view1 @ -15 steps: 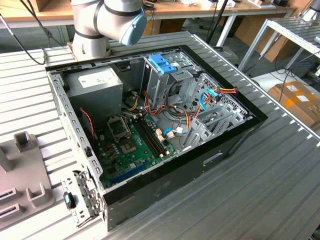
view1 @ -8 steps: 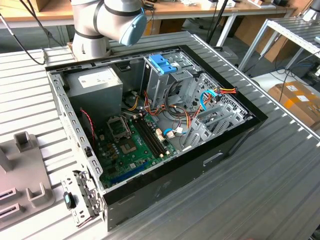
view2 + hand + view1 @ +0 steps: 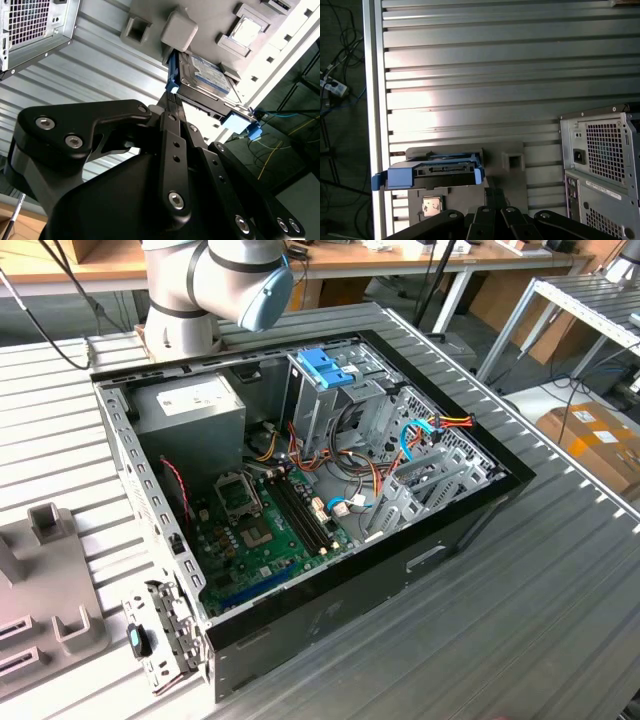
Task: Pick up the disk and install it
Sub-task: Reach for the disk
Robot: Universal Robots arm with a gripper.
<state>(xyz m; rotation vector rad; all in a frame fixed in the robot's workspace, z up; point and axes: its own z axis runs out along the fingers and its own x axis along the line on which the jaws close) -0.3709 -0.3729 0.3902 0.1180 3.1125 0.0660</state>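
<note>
Silver disk (image 3: 209, 75), blue-framed: lies on grey holder (image 3: 45, 580), nine o'clock of computer case (image 3: 400, 570) in exterior view; not installed; claw (image 3: 171, 100) near, not holding it.

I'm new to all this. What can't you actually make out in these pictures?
Second wrist view: the gripper's tips end beside the disk, so whether they touch cannot be told.
First wrist view: the disk is seen end-on, so its label face cannot be made out.
Exterior view: the top edge cuts off the arm, and the metal walls of the drive cage hide its inside.
</note>
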